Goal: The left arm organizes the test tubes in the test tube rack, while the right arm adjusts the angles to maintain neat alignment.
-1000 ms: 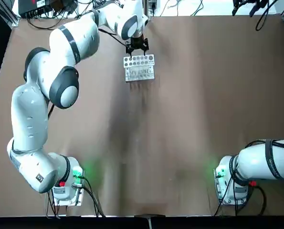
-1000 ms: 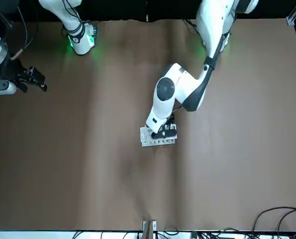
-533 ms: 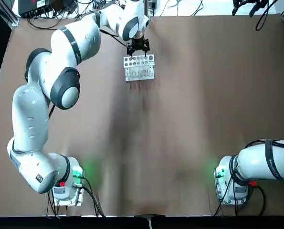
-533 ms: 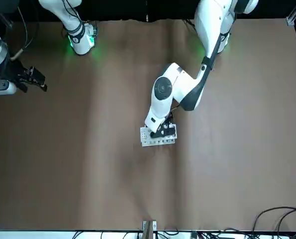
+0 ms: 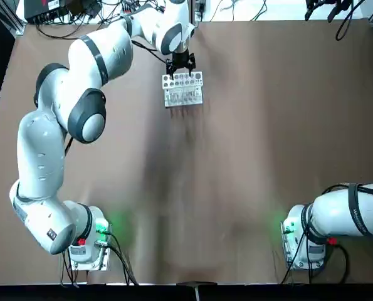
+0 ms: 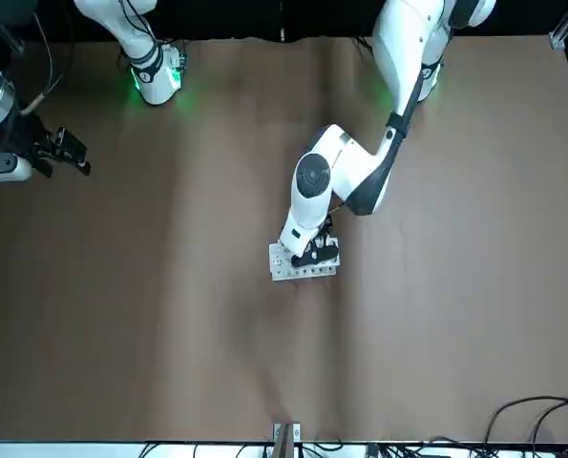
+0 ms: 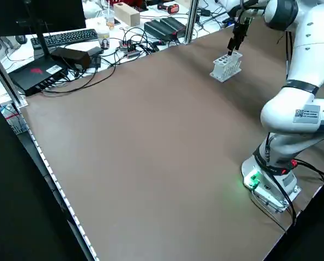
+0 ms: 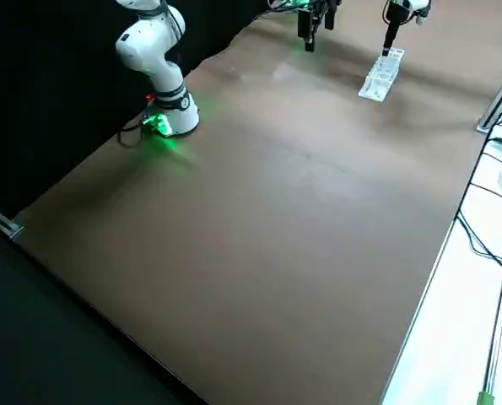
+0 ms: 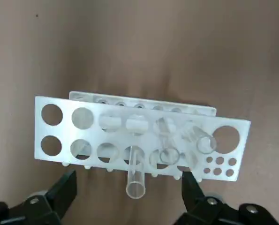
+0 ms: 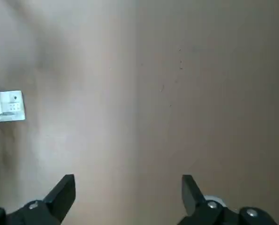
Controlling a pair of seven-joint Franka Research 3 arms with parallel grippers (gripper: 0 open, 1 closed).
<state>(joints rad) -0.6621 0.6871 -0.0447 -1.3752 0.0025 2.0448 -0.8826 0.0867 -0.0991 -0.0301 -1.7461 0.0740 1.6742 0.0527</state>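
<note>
Above the far part of the table [image 5: 236, 157], the left gripper [image 9: 129, 187] is positioned at the test tube rack [image 9: 141, 136], its fingers wide apart with nothing clamped between them. Contact with the rack cannot be determined. Three clear test tubes [image 9: 135, 176] stand in the rack's holes. The right gripper [image 10: 129, 187] is parked above the table, well apart from the rack, fingers apart. Compared with the earlier front view, the left arm [image 6: 312, 191] has shifted slightly; the rack is unmoved.
</note>
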